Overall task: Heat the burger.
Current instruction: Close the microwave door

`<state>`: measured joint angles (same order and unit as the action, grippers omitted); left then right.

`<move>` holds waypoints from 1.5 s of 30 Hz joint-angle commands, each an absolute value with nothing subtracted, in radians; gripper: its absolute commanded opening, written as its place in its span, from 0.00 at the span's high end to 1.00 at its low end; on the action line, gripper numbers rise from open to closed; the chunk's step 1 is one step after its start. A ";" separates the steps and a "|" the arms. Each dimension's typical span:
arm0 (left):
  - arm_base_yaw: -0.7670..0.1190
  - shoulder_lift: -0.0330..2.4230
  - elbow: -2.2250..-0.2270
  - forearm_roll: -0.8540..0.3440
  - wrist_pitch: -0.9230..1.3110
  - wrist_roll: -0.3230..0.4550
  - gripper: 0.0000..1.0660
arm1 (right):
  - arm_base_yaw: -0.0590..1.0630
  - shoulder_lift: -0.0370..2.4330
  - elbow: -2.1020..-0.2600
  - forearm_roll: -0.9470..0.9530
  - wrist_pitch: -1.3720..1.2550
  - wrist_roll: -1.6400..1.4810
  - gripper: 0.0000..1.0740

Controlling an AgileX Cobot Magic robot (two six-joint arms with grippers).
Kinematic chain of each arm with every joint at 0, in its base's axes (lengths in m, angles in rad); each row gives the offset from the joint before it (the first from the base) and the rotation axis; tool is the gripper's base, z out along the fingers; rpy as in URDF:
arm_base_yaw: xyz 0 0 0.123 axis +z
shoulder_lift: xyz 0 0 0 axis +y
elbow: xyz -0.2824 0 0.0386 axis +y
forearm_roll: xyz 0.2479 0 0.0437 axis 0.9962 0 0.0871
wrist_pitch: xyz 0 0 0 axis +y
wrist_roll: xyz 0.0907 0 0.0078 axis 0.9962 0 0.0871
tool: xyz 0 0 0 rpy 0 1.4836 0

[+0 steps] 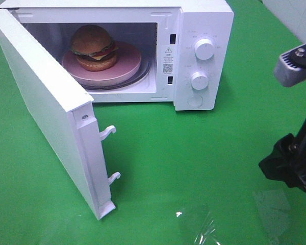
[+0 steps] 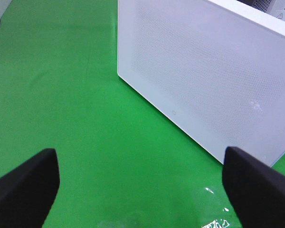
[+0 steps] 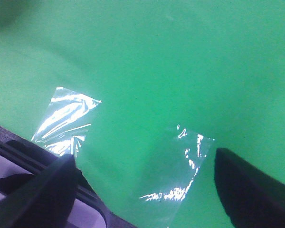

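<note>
We see the burger (image 1: 94,47) on the pink plate (image 1: 134,64) inside the microwave (image 1: 204,20) at eleven o'clock, its door (image 1: 41,102) wide open (green bench (image 1: 194,163) stretches past its edge). The left jaws and right jaws stand apart, holding nothing.

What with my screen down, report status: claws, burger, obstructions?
Left claw open, empty, facing door. Right claw open, empty, over film scraps. Burger on plate inside microwave. Door wide open, nothing across the opening.
</note>
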<state>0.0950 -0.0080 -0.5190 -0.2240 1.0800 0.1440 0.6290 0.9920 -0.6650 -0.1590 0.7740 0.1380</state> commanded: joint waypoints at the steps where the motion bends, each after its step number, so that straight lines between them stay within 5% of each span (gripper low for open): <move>1: 0.098 -0.020 -0.516 -0.232 1.071 0.143 0.20 | 0.621 0.955 -0.663 -0.155 0.814 0.158 0.29; 11: 0.098 -0.020 -0.516 -0.232 1.071 0.143 0.20 | 0.610 0.754 -0.632 -0.158 0.878 0.181 0.29; 17: 0.098 -0.020 -0.516 -0.232 1.071 0.143 0.20 | 0.408 0.574 -0.517 -0.129 0.925 0.166 0.29; 29: 0.098 -0.020 -0.516 -0.232 1.071 0.143 0.20 | 0.173 0.260 -0.507 -0.084 0.945 0.158 0.29; 45: 0.098 -0.020 -0.516 -0.232 1.071 0.143 0.20 | 0.049 -0.031 -0.491 -0.054 0.962 0.127 0.29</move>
<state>0.0950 -0.0080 -0.5190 -0.2240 1.0800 0.1440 0.0570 0.0060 -0.4920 -0.0560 0.9680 0.1360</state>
